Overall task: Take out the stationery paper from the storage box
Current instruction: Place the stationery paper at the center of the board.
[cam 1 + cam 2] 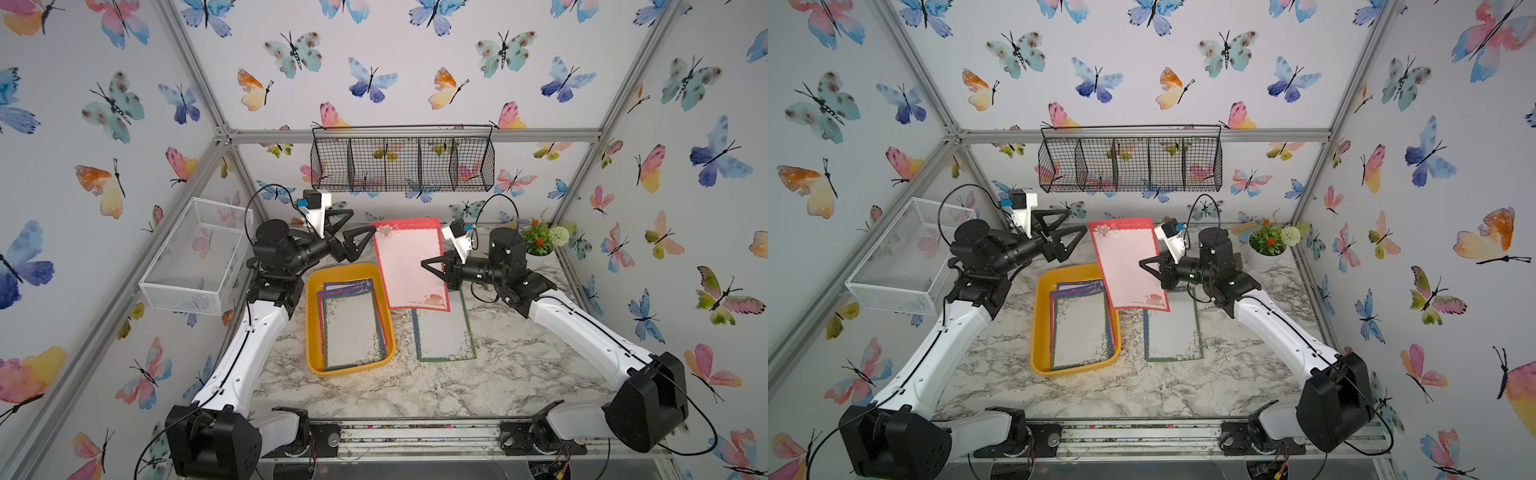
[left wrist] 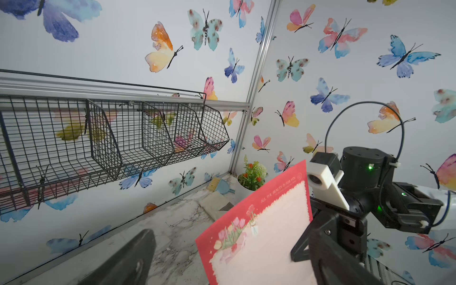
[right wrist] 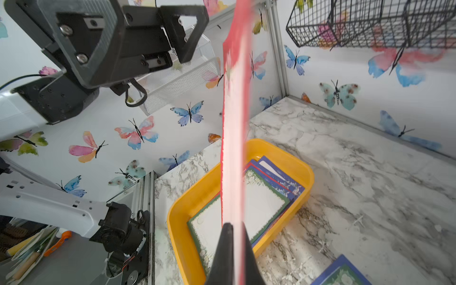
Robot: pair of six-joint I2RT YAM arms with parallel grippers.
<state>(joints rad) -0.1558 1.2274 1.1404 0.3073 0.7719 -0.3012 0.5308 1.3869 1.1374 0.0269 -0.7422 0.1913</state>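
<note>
While the right gripper [image 1: 424,264] pinches a red-bordered pink sheet [image 1: 409,262] by its right edge, tilted in the air by the storage box's [image 1: 309,324] far right corner, the left gripper [image 1: 363,221] gapes wide beside the sheet's far left corner, gripping nothing. More stationery paper [image 1: 353,328] lies stacked in the box, and a green-bordered sheet [image 1: 444,332] lies flat just to its right.

walls: butterfly wallpaper [image 1: 415,75] all over
desk [image 1: 457,386]: grey-white marble look
back wall: black wire basket [image 1: 402,164] hanging
corner: little flower pot [image 1: 1264,249]

Bright even light, soft shadows, wide-angle edge warp; red sheet [image 3: 234,123] blurred, right wrist.
</note>
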